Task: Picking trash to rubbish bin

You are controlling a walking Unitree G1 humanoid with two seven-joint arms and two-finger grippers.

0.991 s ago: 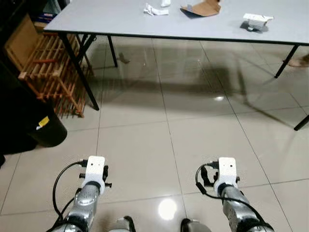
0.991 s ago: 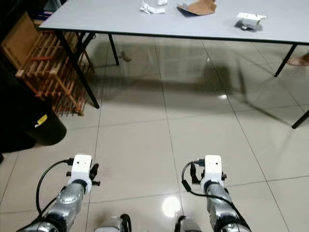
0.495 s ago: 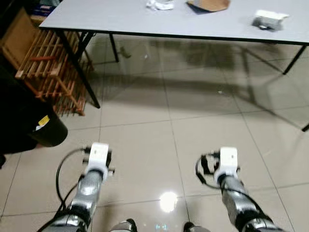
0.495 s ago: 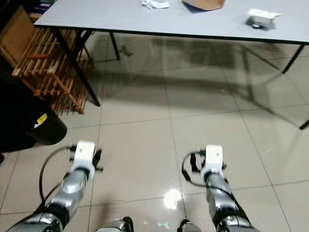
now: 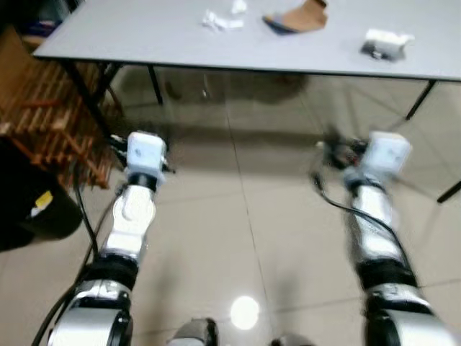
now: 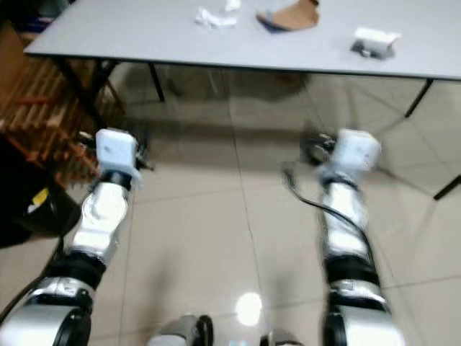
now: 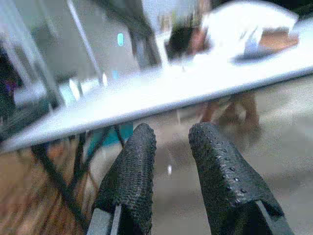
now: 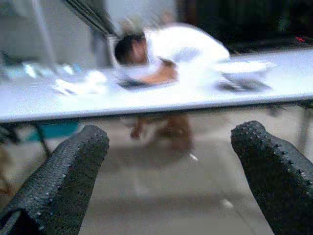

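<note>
On the grey table [image 5: 144, 36] ahead lie a crumpled white paper [image 5: 220, 19], a torn brown cardboard piece [image 5: 299, 18] and a small white box [image 5: 385, 45]. Both arms are raised toward the table's front edge, left arm [image 5: 133, 209] and right arm [image 5: 371, 216], still short of it and a little above its top. In the left wrist view my left gripper [image 7: 173, 142] has only a narrow gap between its fingers, with nothing in it. In the right wrist view my right gripper [image 8: 168, 147] stands wide open and empty. The pictures are blurred.
A black bin [image 5: 32, 216] stands on the floor at my left, with a wooden rack [image 5: 43, 122] behind it. Black table legs [image 5: 86, 101] slant down under the table. A person in white [image 8: 171, 54] leans over the table's far side. Glossy tiled floor [image 5: 245, 216] lies between.
Both arms have swung up and forward from low by my body toward the table edge. The view has shifted slightly and blurred.
</note>
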